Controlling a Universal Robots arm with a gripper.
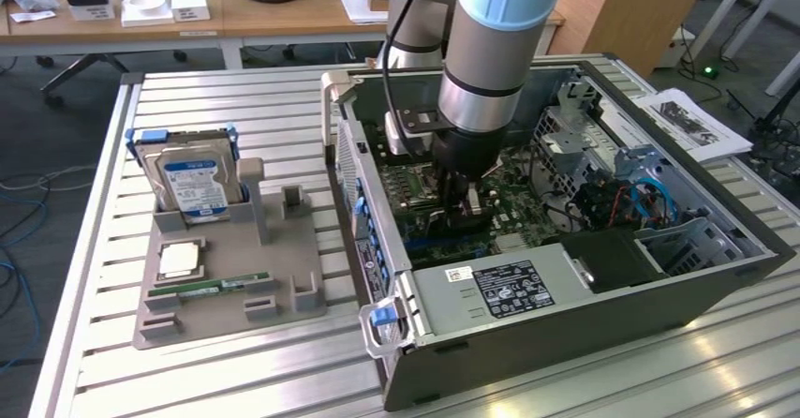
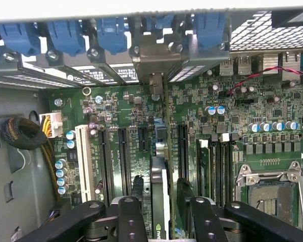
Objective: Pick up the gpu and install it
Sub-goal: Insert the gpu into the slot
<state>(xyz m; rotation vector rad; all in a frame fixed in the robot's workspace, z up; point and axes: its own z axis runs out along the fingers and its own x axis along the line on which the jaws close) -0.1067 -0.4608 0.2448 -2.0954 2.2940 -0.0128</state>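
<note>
My gripper (image 2: pixel 160 190) is down inside the open computer case (image 1: pixel 550 315), just over the green motherboard (image 2: pixel 227 116). It is part open around the gpu (image 2: pixel 159 166), a thin card seen edge-on between the two black fingers (image 2: pixel 137 187). The card runs along an expansion slot line between the long black slots. Its silvery end bracket (image 2: pixel 156 53) sits at the case's rear wall, under the row of blue latches (image 2: pixel 111 33). How deep the card sits in the slot I cannot tell. In the exterior view the gripper (image 1: pixel 460 210) points straight down at the board's middle.
On the exterior view's left a grey holder (image 1: pixel 288 296) carries a silver hard drive (image 1: pixel 194 184), a green RAM stick (image 1: pixel 206 289) and a CPU (image 1: pixel 182 261). The power supply (image 1: pixel 500 291) fills the case's near end. An open CPU socket (image 2: pixel 270 189) lies beside the slots. Papers (image 1: pixel 694 123) lie right.
</note>
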